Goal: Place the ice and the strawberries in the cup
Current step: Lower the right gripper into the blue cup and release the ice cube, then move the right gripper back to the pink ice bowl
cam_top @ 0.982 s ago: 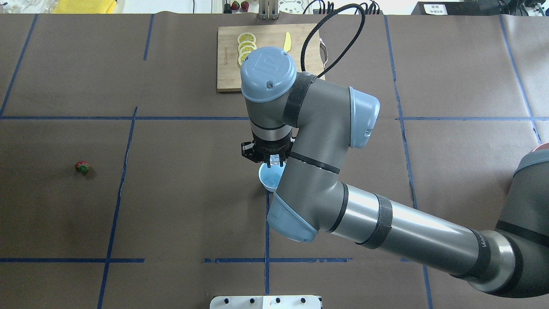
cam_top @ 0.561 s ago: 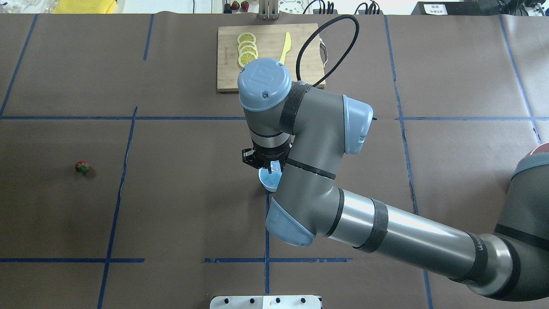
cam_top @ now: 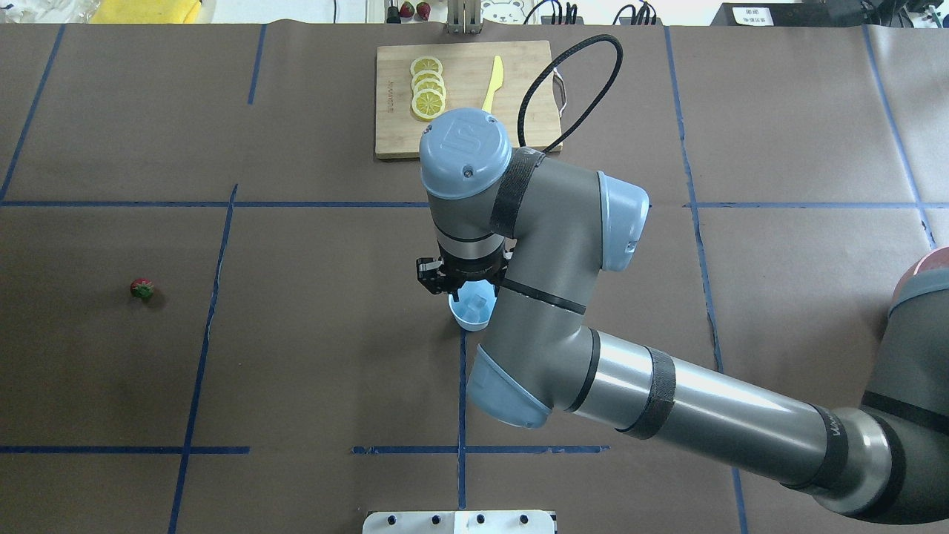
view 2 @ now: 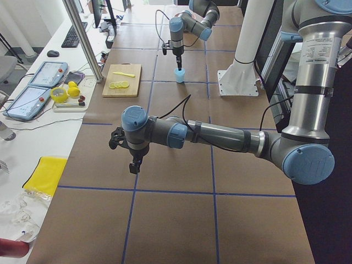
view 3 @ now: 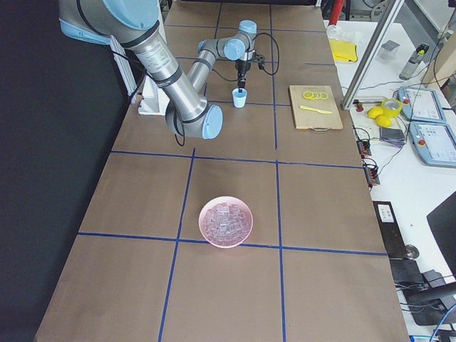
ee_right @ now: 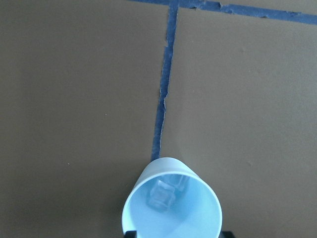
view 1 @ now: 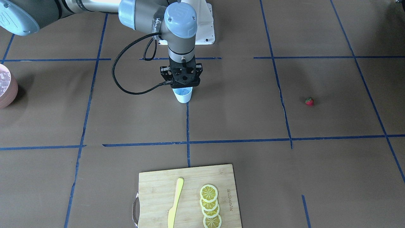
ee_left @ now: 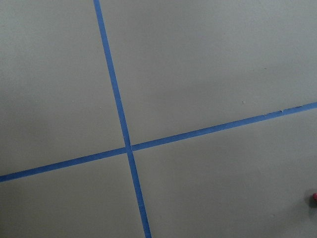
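- The right hand point(view 1: 182, 83) hangs straight down over the pale-blue cup point(view 1: 183, 95), just above its rim and not touching it.
- Its fingers stand apart and hold nothing. In the right wrist view two dark tips sit at the bottom edge, one on each side of the cup.
- The cup stands upright near the middle of the bench point(cam_top: 334, 356), on a line of blue tape point(cam_top: 461, 386).
- Two clear ice cubes lie inside the cup, down against its wall.
- The strawberry point(cam_top: 141, 288) lies alone on the bare brown paper toward the robot's left end of the bench, about midway between the robot's edge and the operators' edge and well apart from the cup.
- The left hand point(view 2: 135, 166) points down over the bench near that left end. I cannot tell whether its fingers are apart or together.
- A sliver of red shows at the right edge of the left wrist view.
- A pink bowl point(view 3: 206, 229) with a pile of ice point(view 3: 226, 219) sits toward the right end of the bench.
- A bamboo cutting board point(view 1: 190, 190) lies at the operators' edge, carrying a row of overlapping lemon slices point(view 1: 209, 205) and a yellow knife point(view 1: 175, 202).
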